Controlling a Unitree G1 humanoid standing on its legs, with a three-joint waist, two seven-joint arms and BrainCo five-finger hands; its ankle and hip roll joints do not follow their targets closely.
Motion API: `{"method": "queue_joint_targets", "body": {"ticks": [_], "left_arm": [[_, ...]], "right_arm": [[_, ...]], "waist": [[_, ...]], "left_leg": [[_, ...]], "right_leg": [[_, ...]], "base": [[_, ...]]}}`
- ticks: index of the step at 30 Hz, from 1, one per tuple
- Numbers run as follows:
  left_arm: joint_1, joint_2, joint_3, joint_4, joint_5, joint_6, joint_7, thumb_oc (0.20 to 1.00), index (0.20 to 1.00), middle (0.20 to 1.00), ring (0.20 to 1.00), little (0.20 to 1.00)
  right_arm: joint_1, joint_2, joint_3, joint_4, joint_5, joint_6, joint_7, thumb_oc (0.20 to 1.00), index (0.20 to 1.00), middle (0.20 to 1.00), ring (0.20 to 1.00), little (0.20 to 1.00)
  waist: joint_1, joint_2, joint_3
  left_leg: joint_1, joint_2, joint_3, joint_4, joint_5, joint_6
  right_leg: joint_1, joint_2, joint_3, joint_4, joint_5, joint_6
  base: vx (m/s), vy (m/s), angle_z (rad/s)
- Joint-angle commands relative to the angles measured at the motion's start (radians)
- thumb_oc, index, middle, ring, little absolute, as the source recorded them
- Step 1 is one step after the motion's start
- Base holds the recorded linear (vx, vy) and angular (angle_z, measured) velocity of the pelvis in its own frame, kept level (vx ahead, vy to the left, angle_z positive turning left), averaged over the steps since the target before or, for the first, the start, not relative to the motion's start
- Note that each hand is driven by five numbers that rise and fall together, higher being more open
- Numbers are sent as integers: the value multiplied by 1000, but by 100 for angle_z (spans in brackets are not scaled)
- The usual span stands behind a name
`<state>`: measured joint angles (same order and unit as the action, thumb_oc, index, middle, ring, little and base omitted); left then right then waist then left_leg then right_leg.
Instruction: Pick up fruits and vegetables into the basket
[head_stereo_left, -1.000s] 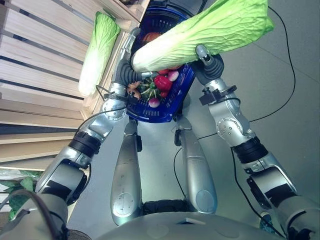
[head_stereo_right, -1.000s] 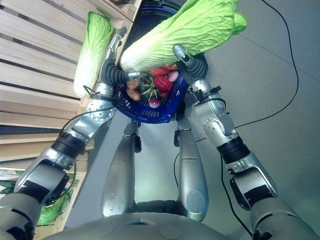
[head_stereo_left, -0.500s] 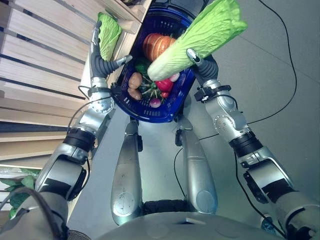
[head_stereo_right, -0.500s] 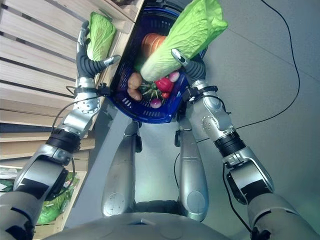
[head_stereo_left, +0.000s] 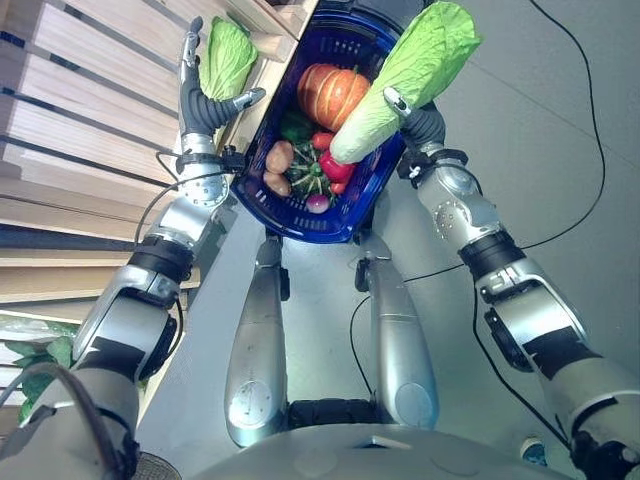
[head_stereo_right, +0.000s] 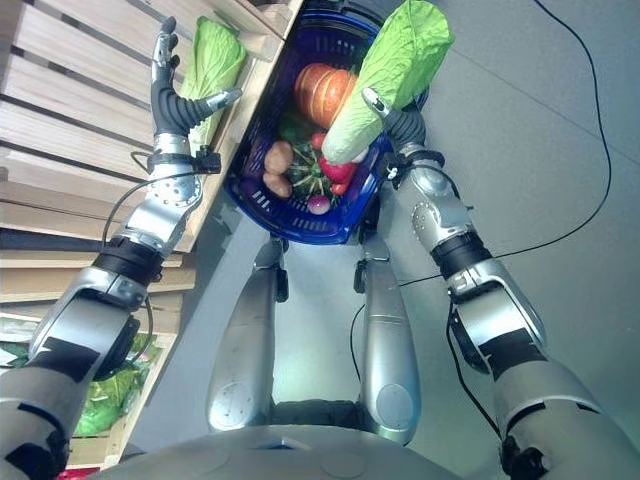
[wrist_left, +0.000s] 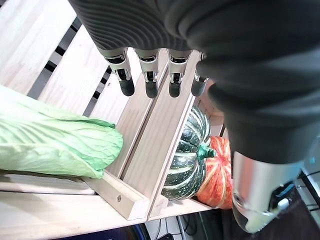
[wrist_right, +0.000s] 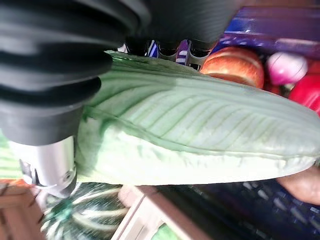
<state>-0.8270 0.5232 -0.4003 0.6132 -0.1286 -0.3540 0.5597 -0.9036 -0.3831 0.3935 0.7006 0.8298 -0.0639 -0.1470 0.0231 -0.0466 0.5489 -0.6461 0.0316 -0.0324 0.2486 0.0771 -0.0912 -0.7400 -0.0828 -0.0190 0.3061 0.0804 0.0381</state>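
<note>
The basket (head_stereo_left: 330, 225) is showing deep blue, its latticed walls pierced with small slots. The cabbage (head_stereo_left: 405, 85) over its right rim is running from pale cream-white at the stalk to bright yellow-green at the leaves, with fine paler veins. Inside, a pumpkin (head_stereo_left: 332, 93) is glowing orange with paler stripes, beside a brown potato (head_stereo_left: 279, 157), a glossy red pepper (head_stereo_left: 336, 167) and a small magenta-and-white radish (head_stereo_left: 317, 203). On the pale, light-brown wooden shelf (wrist_left: 60, 85), a second cabbage (wrist_left: 55, 145) is lying light green, and a squash (wrist_left: 187, 160) is showing dark green with whitish stripes.
</note>
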Motion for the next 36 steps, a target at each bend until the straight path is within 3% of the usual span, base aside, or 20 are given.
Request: {"method": "queue_joint_targets", "body": {"ticks": [1, 9, 20, 22, 23, 24, 25, 32, 36], "left_arm": [[-28, -31, 9, -11, -31, -65, -4, 1000, 1000, 1000, 1000, 1000], [-87, -51, -28, 34, -58, -83, -29, 1000, 1000, 1000, 1000, 1000], [-93, -80, -48, 38, -50, -89, -2, 1000, 1000, 1000, 1000, 1000], [-90, -81, -53, 35, -50, -83, 7, 1000, 1000, 1000, 1000, 1000], [-89, -82, -53, 33, -50, -78, 11, 1000, 1000, 1000, 1000, 1000], [-86, -86, -53, 31, -45, -73, 18, 1000, 1000, 1000, 1000, 1000], [-84, -88, -51, 31, -42, -71, 21, 1000, 1000, 1000, 1000, 1000], [-78, -94, -44, 50, -38, -48, 67, 1000, 1000, 1000, 1000, 1000], [-79, -94, -37, 69, -31, 5, 113, 1000, 1000, 1000, 1000, 1000]], "right_arm": [[-41, -29, 16, 38, -36, 11, 7, 200, 200, 200, 200, 200], [-170, -25, 9, 394, -105, 72, 130, 200, 200, 200, 200, 200], [-215, -14, 2, 571, -137, 166, 120, 200, 200, 200, 200, 200], [-224, -16, 2, 583, -139, 187, 110, 545, 545, 545, 545, 545], [-226, -17, 1, 588, -139, 196, 102, 780, 780, 780, 780, 780], [-226, -16, -1, 591, -140, 200, 91, 956, 956, 956, 956, 956], [-226, -16, -1, 593, -141, 204, 90, 1000, 1000, 1000, 1000, 1000], [-244, -23, -7, 625, -156, 242, 44, 1000, 1000, 1000, 1000, 1000], [-253, -32, -4, 636, -170, 264, 6, 1000, 1000, 1000, 1000, 1000]], "waist": [[-4, 78, -29], [28, 110, -29], [49, 137, -29], [52, 139, -29], [51, 139, -29], [52, 140, -29], [52, 141, -29], [50, 148, -29], [48, 152, -29]], "left_leg": [[-54, -72, 12, 49, -46, 15], [-74, -87, -4, 62, -46, 21], [-95, -99, -11, 72, -40, 27], [-97, -100, -12, 75, -40, 27], [-97, -100, -12, 75, -40, 27], [-98, -101, -12, 76, -40, 27], [-98, -100, -12, 76, -39, 28], [-104, -100, -10, 78, -37, 27], [-105, -97, -7, 75, -35, 28]], "right_leg": [[35, 18, -88, 36, -84, 31], [15, 10, -105, 57, -90, 30], [-11, 8, -114, 82, -96, 26], [-14, 8, -114, 85, -97, 26], [-14, 9, -113, 85, -97, 25], [-16, 9, -113, 86, -96, 26], [-16, 9, -113, 86, -96, 26], [-24, 12, -108, 90, -96, 24], [-28, 14, -105, 91, -97, 23]], "base": [[12, 7, 5], [5, -1, 11], [0, 5, 4], [0, 10, 5], [2, 12, 4], [4, 14, 3], [0, 0, 0], [0, 5, 0], [-3, 23, -2]]}}
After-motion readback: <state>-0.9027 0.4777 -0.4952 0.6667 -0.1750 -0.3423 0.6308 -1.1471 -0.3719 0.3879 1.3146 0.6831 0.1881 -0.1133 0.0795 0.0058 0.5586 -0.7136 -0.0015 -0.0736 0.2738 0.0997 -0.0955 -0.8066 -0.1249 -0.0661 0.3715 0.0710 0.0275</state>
